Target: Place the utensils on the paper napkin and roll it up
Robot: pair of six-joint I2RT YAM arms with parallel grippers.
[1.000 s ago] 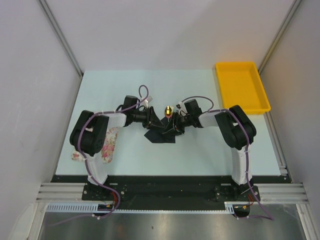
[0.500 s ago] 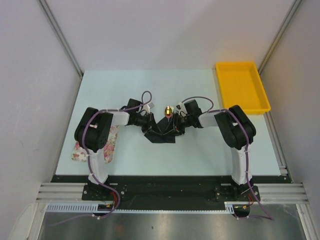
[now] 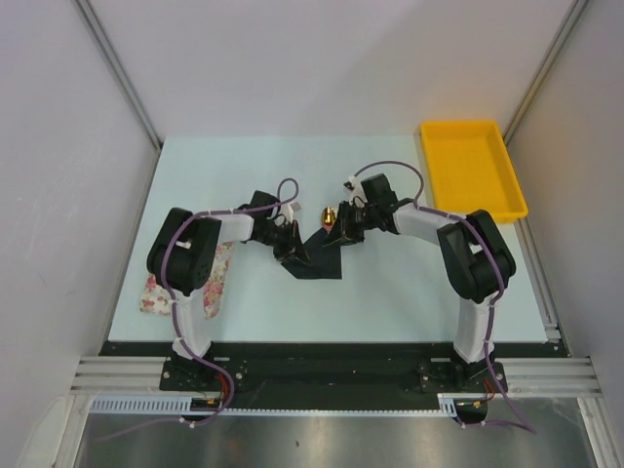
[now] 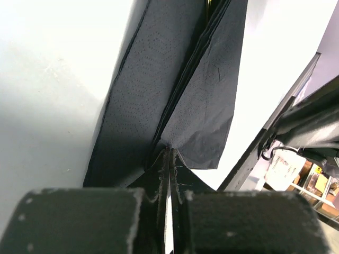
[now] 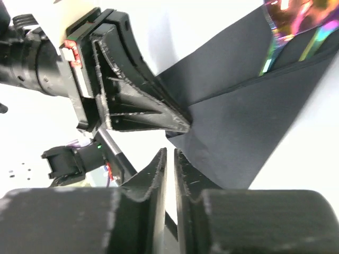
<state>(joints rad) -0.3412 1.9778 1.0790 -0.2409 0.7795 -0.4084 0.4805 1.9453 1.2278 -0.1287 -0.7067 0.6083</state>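
Pale worktop, yellow tray far right, your left tool pinches the paper napkin, right tool nearly closed, hold unclear.

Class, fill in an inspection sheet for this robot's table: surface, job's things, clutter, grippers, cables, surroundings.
Surface: pale table, flat.
Job's things: black napkin partly folded at centre around the utensils; a gold spoon head and parts of two shiny handles show.
Clutter: flowered cloth partly under the left arm; yellow tray far right, nothing seen in it.
Grippers: left gripper shut on a napkin corner; right gripper fingers nearly together beside the napkin, grip unclear.
Cables: purple cables looped along both arms.
Surroundings: white walls, metal rails at near edge.
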